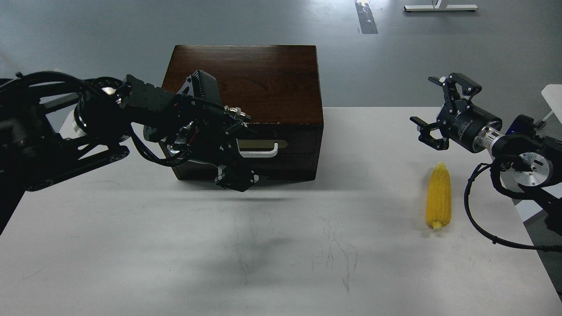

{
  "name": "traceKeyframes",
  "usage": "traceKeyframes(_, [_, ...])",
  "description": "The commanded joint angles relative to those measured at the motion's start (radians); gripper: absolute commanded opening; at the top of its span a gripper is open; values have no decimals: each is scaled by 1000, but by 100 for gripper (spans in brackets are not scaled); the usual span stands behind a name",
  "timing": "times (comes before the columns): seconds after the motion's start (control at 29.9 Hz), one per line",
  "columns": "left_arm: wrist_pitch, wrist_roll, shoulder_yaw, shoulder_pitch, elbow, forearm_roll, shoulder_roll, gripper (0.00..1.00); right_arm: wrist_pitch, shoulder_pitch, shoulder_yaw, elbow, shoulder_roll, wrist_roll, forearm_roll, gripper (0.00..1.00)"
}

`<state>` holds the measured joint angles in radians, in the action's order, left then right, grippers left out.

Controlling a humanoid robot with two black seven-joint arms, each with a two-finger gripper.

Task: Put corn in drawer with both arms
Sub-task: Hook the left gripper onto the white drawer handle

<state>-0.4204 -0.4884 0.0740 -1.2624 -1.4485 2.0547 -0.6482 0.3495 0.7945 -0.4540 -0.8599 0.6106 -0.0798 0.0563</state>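
Note:
The corn [438,197] lies on the white table at the right, tip pointing away from me. The dark brown wooden box [246,79] stands at the back centre. Its drawer [294,144] is closed, and the white bar handle [263,152] shows on the brass-coloured plate. My left gripper [237,171] hangs in front of the box's left half and covers the handle's left end. It is dark, and I cannot tell its fingers apart. My right gripper [423,100] is open and empty, in the air behind the corn's tip.
The table's right edge [522,228] runs close to the corn, with my right arm's cables looping over it. A white object [554,94] sits off the table at the far right. Grey floor lies beyond the box.

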Motion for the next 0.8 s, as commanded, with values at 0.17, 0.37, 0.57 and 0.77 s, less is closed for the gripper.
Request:
traceKeyframes(0.17, [5,20,0,23,14,-7,10,98,0,0,0,4,2,0,1,100])
traceKeyframes(0.37, [23,97,13,64,16,-27,-5,98,0,0,0,5,2,0,0,100])
traceKeyframes(0.57, [60,110,12,86,16,-28,-24,98,0,0,0,5,2,0,-1,100])
traceKeyframes(0.77, [61,105,3,94,14,-28,-39,98,0,-1,1,9,2,0,-1,100])
